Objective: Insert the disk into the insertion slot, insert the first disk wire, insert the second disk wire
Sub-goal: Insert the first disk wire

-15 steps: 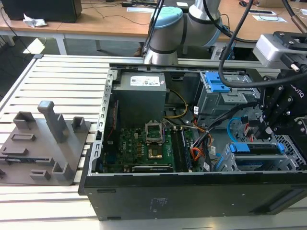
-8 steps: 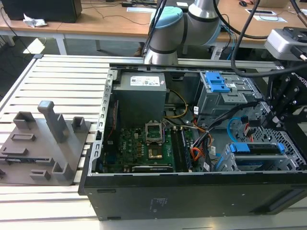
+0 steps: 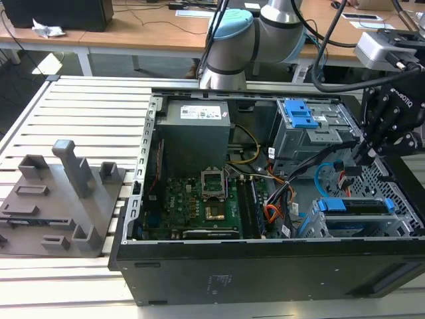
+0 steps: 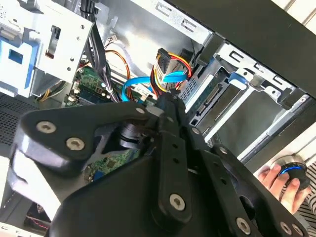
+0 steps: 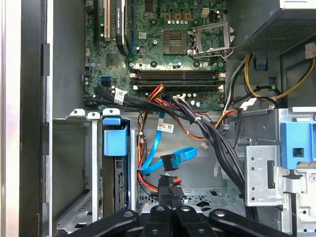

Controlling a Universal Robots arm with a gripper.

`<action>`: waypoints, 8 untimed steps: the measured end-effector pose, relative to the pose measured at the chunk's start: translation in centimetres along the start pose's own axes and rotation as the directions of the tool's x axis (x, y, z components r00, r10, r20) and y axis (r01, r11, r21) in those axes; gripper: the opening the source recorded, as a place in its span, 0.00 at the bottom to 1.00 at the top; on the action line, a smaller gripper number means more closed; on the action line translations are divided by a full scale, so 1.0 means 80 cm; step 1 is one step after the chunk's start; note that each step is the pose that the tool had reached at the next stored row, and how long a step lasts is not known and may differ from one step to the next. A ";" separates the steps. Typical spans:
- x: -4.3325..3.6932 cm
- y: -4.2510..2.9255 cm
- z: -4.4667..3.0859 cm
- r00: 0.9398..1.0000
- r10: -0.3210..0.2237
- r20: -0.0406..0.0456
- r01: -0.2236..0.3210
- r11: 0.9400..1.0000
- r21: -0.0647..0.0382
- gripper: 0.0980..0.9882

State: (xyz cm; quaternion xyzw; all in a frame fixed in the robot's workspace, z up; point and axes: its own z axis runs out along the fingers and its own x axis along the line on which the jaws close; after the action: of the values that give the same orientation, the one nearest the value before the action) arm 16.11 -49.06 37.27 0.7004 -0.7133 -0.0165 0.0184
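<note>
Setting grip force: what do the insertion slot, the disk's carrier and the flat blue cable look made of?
Insertion slot: bare grey sheet metal, probably steel; punched holes, folded edges.
Disk's carrier: bright blue moulded plastic, smooth, slightly glossy.
Flat blue cable: flexible plastic-sheathed ribbon, judging by its curve and sheen.

A white slatted table (image 3: pixel 80 106) sits in front. Behind it stand long wooden desks (image 3: pixel 149 36) on a dark floor (image 3: pixel 109 65).
</note>
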 end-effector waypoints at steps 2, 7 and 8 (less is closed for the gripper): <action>0.000 0.0000 0.0001 1.000 0.000 0.000 0.000 1.000 0.000 0.15; -0.001 0.0066 0.0064 1.000 0.010 -0.010 -0.010 1.000 0.000 0.23; -0.002 0.0066 0.0090 1.000 0.013 -0.013 -0.013 1.000 0.000 0.23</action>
State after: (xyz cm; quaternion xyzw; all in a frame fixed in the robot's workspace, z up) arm 15.55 -48.92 36.58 0.6959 -0.7177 -0.0118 0.0229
